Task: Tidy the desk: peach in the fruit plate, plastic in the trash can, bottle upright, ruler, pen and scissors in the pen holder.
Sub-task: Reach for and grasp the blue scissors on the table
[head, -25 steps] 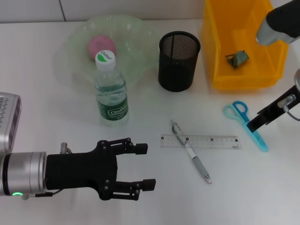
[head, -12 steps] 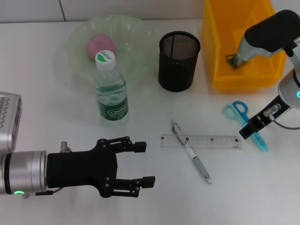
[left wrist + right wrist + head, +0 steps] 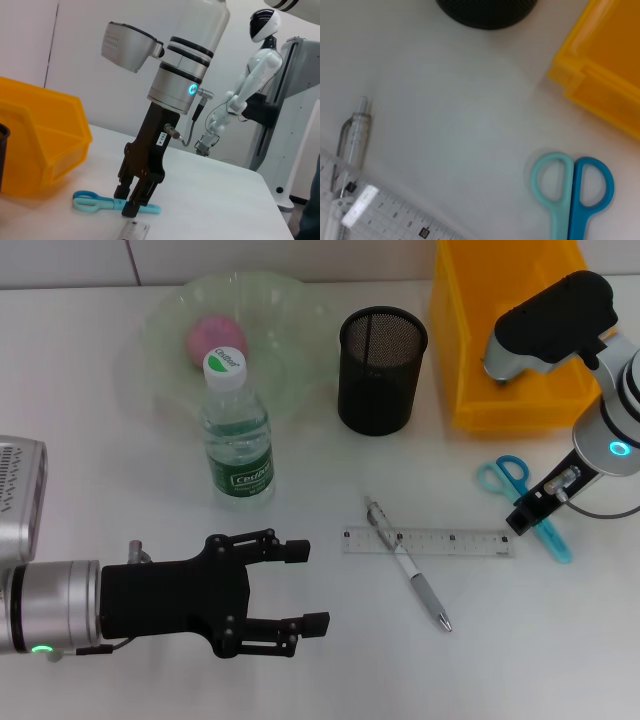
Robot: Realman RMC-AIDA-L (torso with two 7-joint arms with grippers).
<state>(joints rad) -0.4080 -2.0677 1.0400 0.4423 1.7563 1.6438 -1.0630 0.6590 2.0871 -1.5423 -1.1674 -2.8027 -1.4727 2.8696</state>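
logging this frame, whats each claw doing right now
Left claw: open, empty, hovering over the near table.
Right claw: down over the scissors blades, fingers straddling them; grip cannot be told.

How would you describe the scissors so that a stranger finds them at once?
Start at the yellow bin at the desk's far right. Just in front of it the scissors lie flat under the right gripper. Their two-tone blue handle loops set them apart from the clear ruler and pen nearby.
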